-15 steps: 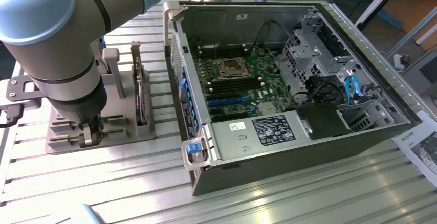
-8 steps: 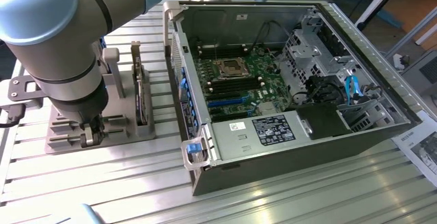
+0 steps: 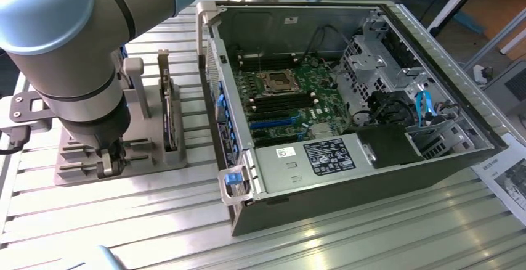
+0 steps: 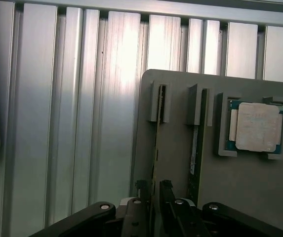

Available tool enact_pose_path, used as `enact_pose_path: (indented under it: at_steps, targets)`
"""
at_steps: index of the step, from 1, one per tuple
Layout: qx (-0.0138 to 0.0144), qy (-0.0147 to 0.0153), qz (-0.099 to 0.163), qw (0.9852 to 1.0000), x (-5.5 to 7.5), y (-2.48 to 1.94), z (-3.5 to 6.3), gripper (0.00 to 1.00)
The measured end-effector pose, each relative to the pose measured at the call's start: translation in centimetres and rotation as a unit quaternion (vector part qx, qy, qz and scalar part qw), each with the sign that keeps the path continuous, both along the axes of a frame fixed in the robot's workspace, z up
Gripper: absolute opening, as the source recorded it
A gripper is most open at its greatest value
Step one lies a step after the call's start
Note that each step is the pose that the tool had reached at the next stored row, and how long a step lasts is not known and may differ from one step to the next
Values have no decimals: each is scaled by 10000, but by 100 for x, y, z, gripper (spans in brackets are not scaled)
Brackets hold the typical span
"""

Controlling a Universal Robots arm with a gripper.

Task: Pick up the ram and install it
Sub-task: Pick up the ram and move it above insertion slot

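Ram (image 4: 156,143) stands edgewise in holder (image 4: 260,197), gripper (image 4: 153,187) astride it; clamping cannot be told.

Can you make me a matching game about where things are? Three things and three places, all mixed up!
Things:
1 square silver processor chip
2 green motherboard
3 thin green ram stick

Places:
A inside the open dark computer case
B on edge in a slot of the grey holder plate, at the gripper
C flat in a square recess of that plate

Pairs: 1-C, 2-A, 3-B
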State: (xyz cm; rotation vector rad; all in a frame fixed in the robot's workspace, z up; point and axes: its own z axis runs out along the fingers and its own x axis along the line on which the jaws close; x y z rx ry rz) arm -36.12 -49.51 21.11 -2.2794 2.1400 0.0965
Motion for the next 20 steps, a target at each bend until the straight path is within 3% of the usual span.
enact_pose_path:
  at_steps: [8, 12, 20]
  targets:
    - [0, 0, 0, 10000, 0, -1, 0, 24]
    - [0, 0, 0, 10000, 0, -1, 0, 13]
    - [1, -1, 0, 10000, 0, -1, 0, 13]
